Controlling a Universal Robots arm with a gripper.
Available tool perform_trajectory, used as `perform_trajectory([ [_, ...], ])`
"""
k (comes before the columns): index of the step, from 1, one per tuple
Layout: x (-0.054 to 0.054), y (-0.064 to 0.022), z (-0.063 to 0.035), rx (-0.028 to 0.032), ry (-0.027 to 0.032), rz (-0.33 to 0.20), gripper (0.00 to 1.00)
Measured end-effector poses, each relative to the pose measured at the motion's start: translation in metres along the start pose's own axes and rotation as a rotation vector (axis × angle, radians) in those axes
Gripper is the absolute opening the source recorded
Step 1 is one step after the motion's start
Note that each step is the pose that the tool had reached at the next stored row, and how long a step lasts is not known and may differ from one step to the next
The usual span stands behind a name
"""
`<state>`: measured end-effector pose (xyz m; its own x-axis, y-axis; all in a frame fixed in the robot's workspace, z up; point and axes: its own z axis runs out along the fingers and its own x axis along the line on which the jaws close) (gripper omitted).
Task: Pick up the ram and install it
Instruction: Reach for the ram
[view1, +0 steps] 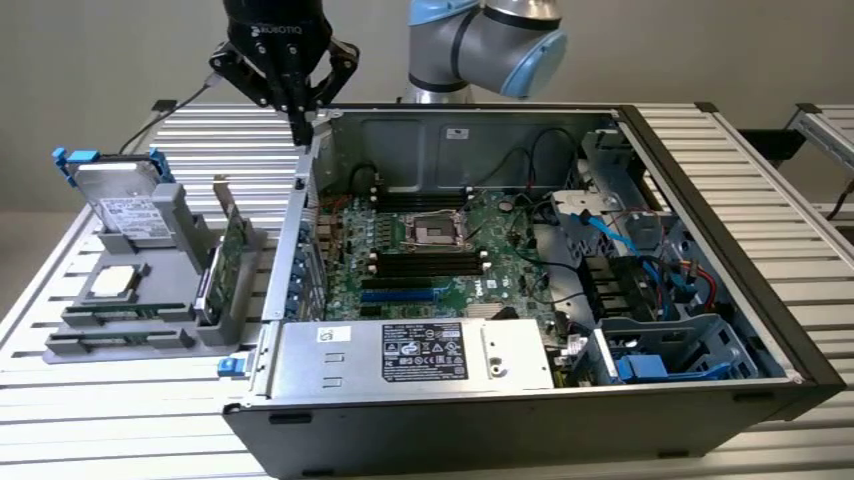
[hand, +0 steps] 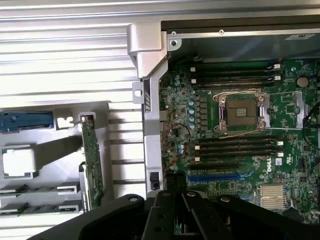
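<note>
Now, the exterior view: the gripper (view1: 304, 126) hangs above the rear corner of the open computer case (view1: 286, 262), on that view's left, fingers pinched to a point and nothing between them. The ram (view1: 127, 313) lies flat in the grey holder (view1: 187, 336) outside the case, well apart from the gripper, in front of the silver processor chip (view1: 115, 282). The taller green card (view1: 234, 250) stands upright between the ram and the case wall.

My read: the pick is not yet made. Doing it well means jaws spread before coming down, squared to the stick's long edges, taking it near the middle and staying wide of that upright card.

Over to the wrist view: the gripper's (hand: 176, 178) black fingers meet tip to tip, empty, above the case's metal wall (hand: 150, 135). The card (hand: 92, 160) sits to one side in the holder, and the motherboard's black memory slots (hand: 235, 145) lie to the other, beside the bare processor socket (hand: 241, 112).
</note>
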<state>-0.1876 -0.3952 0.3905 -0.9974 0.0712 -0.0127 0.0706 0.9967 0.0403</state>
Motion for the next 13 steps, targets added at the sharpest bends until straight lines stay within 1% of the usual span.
perform_trajectory([
  [3, 0.014, -0.0010, 0.0007, 0.0002, 0.0022, 0.000, 0.10],
  [5, 0.023, -0.0017, 0.0011, 0.0003, 0.0053, 0.000, 0.10],
  [9, 0.041, -0.0030, 0.0023, 0.0005, 0.0084, 0.000, 0.10],
  [13, 0.059, -0.0044, 0.0055, 0.0010, 0.0139, 0.000, 0.10],
])
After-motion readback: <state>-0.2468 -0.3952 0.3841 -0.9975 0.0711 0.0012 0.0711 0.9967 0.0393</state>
